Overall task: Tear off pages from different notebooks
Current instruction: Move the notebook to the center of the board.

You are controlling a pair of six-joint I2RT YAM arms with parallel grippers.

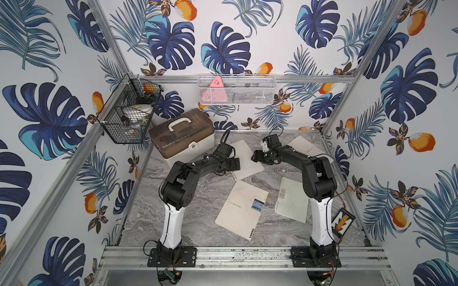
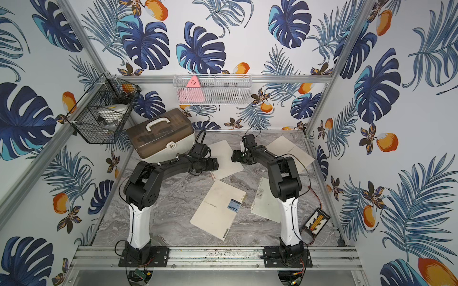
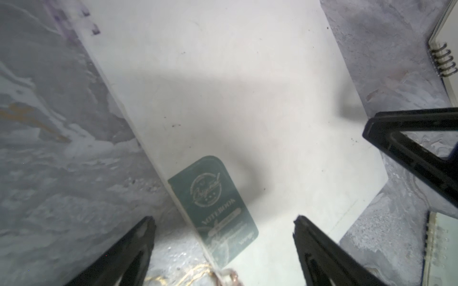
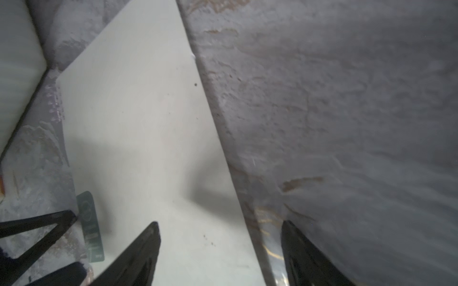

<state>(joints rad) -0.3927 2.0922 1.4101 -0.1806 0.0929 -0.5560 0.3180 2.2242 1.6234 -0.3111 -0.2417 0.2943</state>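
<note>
A small cream notebook with a grey-green label lies shut at the back middle of the table. My left gripper hangs open over its label end, astride the coil edge. My right gripper is open too, astride the opposite long edge of the same notebook. A large CAMP notebook and another small notebook lie nearer the front. A fourth sits back right, partly under the right arm. The pages are hidden under the covers.
A brown-lidded white box stands back left, close to the left arm. On the walls hang a black wire basket and a white mesh basket. A small orange-and-black board lies by the right arm's base.
</note>
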